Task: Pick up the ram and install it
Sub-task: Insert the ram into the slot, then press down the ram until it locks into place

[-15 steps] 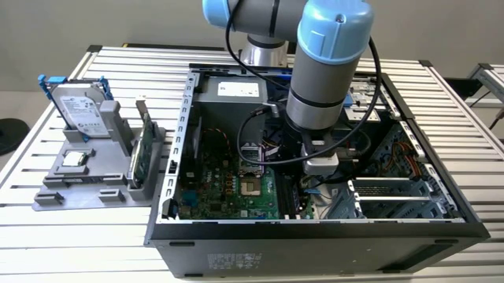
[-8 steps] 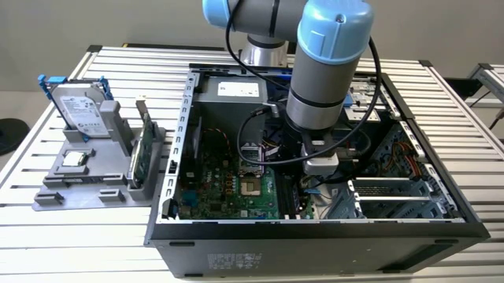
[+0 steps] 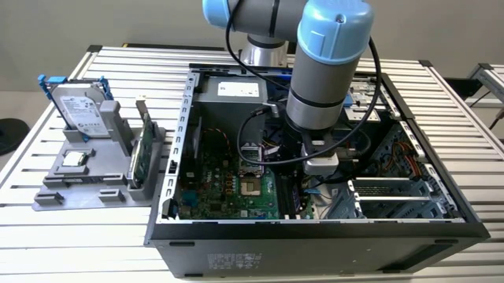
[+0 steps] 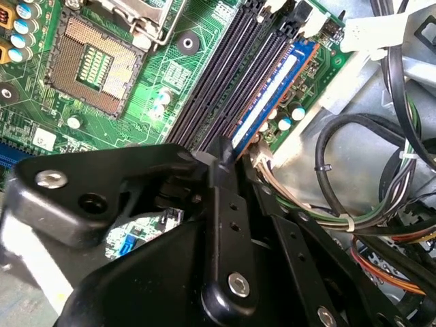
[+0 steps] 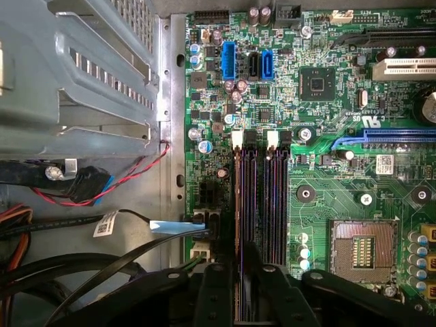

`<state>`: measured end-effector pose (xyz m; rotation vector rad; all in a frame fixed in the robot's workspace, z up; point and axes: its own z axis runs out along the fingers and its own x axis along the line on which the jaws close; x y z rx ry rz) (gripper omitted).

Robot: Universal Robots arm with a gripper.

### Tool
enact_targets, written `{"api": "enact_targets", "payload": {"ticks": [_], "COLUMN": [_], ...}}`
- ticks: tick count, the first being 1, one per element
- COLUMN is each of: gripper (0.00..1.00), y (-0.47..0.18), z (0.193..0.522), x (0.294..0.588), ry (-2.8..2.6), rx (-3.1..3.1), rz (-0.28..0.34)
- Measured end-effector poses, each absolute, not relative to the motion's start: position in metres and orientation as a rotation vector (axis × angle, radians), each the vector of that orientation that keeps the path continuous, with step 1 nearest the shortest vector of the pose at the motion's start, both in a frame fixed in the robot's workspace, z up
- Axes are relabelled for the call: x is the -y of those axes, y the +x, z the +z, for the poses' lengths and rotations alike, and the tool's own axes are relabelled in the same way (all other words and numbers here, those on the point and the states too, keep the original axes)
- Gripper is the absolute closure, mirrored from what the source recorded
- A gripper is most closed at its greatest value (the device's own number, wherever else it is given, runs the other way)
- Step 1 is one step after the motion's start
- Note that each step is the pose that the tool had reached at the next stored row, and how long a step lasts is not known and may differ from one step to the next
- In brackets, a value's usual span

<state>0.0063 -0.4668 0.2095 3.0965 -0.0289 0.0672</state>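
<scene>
The ram (image 4: 269, 95) stands on edge along the outermost of the black memory slots (image 4: 225, 75), on the side nearest the cable bundle. Its face looks bluish with a pale strip. My gripper (image 4: 226, 153) has its black fingers closed around the near end of the stick. In the first wrist view the gripper (image 5: 246, 262) sits low over the slot pairs (image 5: 276, 204) with white latches at their far ends. In the exterior view the arm reaches down into the open computer case, and the gripper (image 3: 303, 190) is just above the motherboard (image 3: 228, 188).
An empty processor socket (image 5: 361, 248) lies beside the slots. Black cables (image 4: 354, 170) crowd the other side. The case wall (image 3: 315, 230) rings the work area. On the exterior view's left, a grey holder (image 3: 79, 188) carries a blue-framed hard drive (image 3: 79, 112), a small silver chip (image 3: 75, 158) and an upright green board (image 3: 141, 154).
</scene>
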Motion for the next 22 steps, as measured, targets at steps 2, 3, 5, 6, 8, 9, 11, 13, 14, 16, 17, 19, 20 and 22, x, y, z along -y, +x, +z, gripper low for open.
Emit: {"api": "enact_targets", "payload": {"ticks": [2, 3, 5, 6, 8, 9, 11, 13, 14, 16, 17, 19, 20, 22], "gripper": [0.0, 0.0, 0.0, 0.0, 0.0, 0.0, 0.0, 0.0, 0.0, 0.0, 0.0, 0.0, 0.0, 0.0], "y": [0.006, 0.006, 0.006, 0.006, 0.006, 0.006, 0.006, 0.006, 0.006, 0.006, 0.006, 0.006, 0.006, 0.006], "z": [0.21, 0.21, 0.21, 0.21, 0.21, 0.212, 0.217, 0.225, 0.229, 0.237, 0.24, 0.244, 0.246, 0.251], "x": [0.467, 0.467, 0.467, 0.467, 0.467, 0.467, 0.467, 0.467, 0.467, 0.467, 0.467, 0.467, 0.467, 0.467], "ry": [3.096, 3.096, 3.096, 3.096, 3.095, 3.096, 3.096, 3.095, 3.096, 3.095, 3.095, 3.095, 3.095, 3.095], "rx": [0.029, 0.029, 0.028, 0.028, 0.028, 0.028, 0.029, 0.029, 0.029, 0.029, 0.029, 0.029, 0.029, 0.029], "rz": [0.067, 0.067, 0.067, 0.067, 0.068, 0.068, 0.067, 0.067, 0.067, 0.067, 0.067, 0.067, 0.067, 0.068]}}
